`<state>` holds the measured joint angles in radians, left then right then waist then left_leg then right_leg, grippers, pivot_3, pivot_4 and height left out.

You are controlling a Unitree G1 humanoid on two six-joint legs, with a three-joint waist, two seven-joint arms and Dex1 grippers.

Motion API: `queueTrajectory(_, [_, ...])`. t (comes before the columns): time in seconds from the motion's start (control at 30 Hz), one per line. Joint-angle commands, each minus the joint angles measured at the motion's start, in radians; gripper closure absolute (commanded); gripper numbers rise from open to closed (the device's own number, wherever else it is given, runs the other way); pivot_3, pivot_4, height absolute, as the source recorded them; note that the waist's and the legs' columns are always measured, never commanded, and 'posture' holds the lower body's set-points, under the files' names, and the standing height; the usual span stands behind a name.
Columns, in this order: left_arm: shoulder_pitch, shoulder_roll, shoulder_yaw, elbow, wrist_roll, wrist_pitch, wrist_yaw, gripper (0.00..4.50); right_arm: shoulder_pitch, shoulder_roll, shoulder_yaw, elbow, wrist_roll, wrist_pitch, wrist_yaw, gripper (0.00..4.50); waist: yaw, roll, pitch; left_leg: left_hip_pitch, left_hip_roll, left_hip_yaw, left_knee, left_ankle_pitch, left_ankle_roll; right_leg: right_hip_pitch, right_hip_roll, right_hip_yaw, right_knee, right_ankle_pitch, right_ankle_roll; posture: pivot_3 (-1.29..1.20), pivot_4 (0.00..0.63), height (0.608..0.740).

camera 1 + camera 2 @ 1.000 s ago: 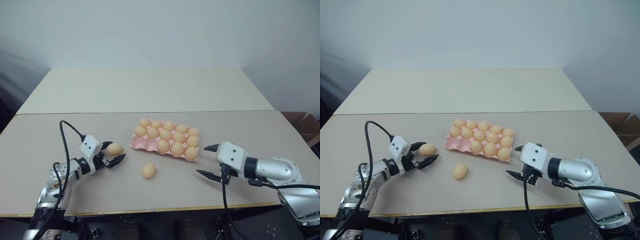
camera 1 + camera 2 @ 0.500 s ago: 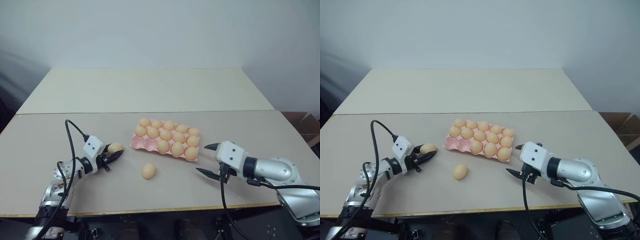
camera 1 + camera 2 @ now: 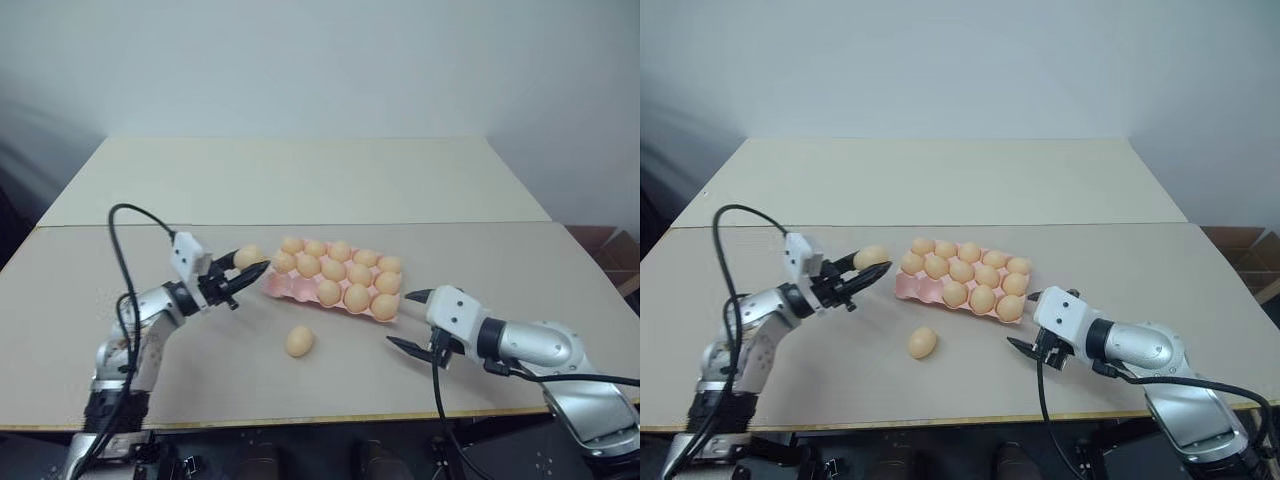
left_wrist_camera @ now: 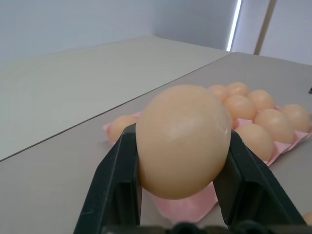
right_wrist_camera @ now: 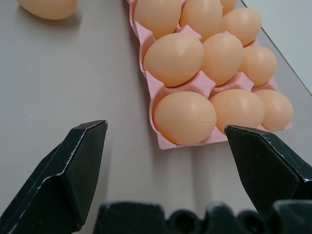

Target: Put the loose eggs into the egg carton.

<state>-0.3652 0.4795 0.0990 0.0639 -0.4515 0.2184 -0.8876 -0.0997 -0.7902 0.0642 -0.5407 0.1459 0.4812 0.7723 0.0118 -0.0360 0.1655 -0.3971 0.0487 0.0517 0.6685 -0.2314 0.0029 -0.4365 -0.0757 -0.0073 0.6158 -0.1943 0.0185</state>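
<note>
The left gripper (image 3: 252,268) pinches an egg (image 3: 247,257) in its fingers left of centre, at the carton (image 3: 300,290) edge for dropping in, while the right gripper (image 3: 408,320) waits wide apart and another egg (image 3: 298,341) lies on the tabletop (image 3: 200,370).

Soft even light, faint shadows, dim left corner, sharp pics

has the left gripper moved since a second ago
Yes. The left gripper, shut on an egg, has lifted off the table and swung toward the egg carton, now beside its near-left corner.
</note>
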Motion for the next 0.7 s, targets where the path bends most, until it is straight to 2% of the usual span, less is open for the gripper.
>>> queueTrajectory(0.03, [-0.066, -0.029, -0.055, 0.034, 0.021, -0.023, -0.039, 2.83, 0.014, 0.007, -0.016, -0.040, -0.012, 0.001, -0.028, 0.00, 0.000, 0.000, 0.000, -0.001, 0.000, 0.000, 0.001, 0.000, 0.000, 0.000, 0.000, 0.000, 0.000, 0.000, 0.000, 0.00, 0.150, 0.740])
queueTrajectory(0.23, [-0.105, -0.056, -0.106, 0.080, 0.045, -0.055, -0.097, 2.83, 0.042, 0.015, -0.021, -0.068, -0.018, 0.015, -0.055, 0.00, -0.005, 0.000, 0.000, -0.002, 0.000, -0.001, 0.002, 0.000, 0.000, 0.000, 0.000, 0.000, 0.000, 0.001, 0.001, 0.00, 0.150, 0.740])
queueTrajectory(0.4, [-0.148, -0.075, -0.133, 0.146, 0.104, -0.088, -0.078, 2.83, 0.050, 0.023, -0.016, -0.082, -0.021, 0.024, -0.071, 0.00, -0.002, 0.000, 0.000, -0.002, 0.000, -0.001, 0.004, 0.000, 0.000, 0.000, 0.000, 0.000, 0.001, 0.001, 0.001, 0.00, 0.150, 0.740])
queueTrajectory(0.43, [-0.151, -0.080, -0.133, 0.155, 0.114, -0.101, -0.071, 2.15, 0.050, 0.023, -0.015, -0.084, -0.021, 0.025, -0.073, 0.00, -0.001, 0.000, 0.000, -0.002, 0.000, -0.002, 0.005, 0.000, 0.000, 0.000, 0.000, 0.000, 0.002, 0.001, 0.001, 0.00, 0.150, 0.740])
queueTrajectory(0.5, [-0.156, -0.082, -0.138, 0.167, 0.118, -0.106, -0.091, 1.66, 0.050, 0.024, -0.014, -0.081, -0.024, 0.025, -0.075, 0.00, -0.002, 0.000, 0.000, -0.003, 0.000, -0.002, 0.008, 0.000, 0.000, 0.000, 0.000, 0.000, 0.002, 0.001, 0.001, 0.00, 0.150, 0.740])
queueTrajectory(0.53, [-0.159, -0.088, -0.141, 0.177, 0.127, -0.116, -0.086, 1.22, 0.049, 0.025, -0.013, -0.079, -0.026, 0.024, -0.075, 0.00, -0.002, 0.000, 0.000, -0.003, 0.000, -0.002, 0.008, 0.000, 0.000, 0.000, 0.000, 0.000, 0.002, 0.001, 0.002, 0.00, 0.150, 0.740])
queueTrajectory(0.67, [-0.173, -0.094, -0.144, 0.224, 0.150, -0.132, -0.088, 0.04, 0.041, 0.024, -0.017, -0.072, -0.029, 0.025, -0.075, 0.00, -0.001, 0.000, 0.000, -0.004, 0.000, -0.002, 0.010, 0.000, 0.000, 0.000, 0.000, 0.000, 0.002, 0.002, 0.002, 0.00, 0.150, 0.740])
queueTrajectory(0.7, [-0.172, -0.095, -0.142, 0.228, 0.150, -0.137, -0.088, 0.02, 0.041, 0.024, -0.018, -0.070, -0.029, 0.024, -0.074, 0.00, -0.001, 0.000, 0.000, -0.004, 0.000, -0.002, 0.010, 0.000, 0.000, 0.000, 0.000, 0.000, 0.002, 0.002, 0.001, 0.00, 0.150, 0.740])
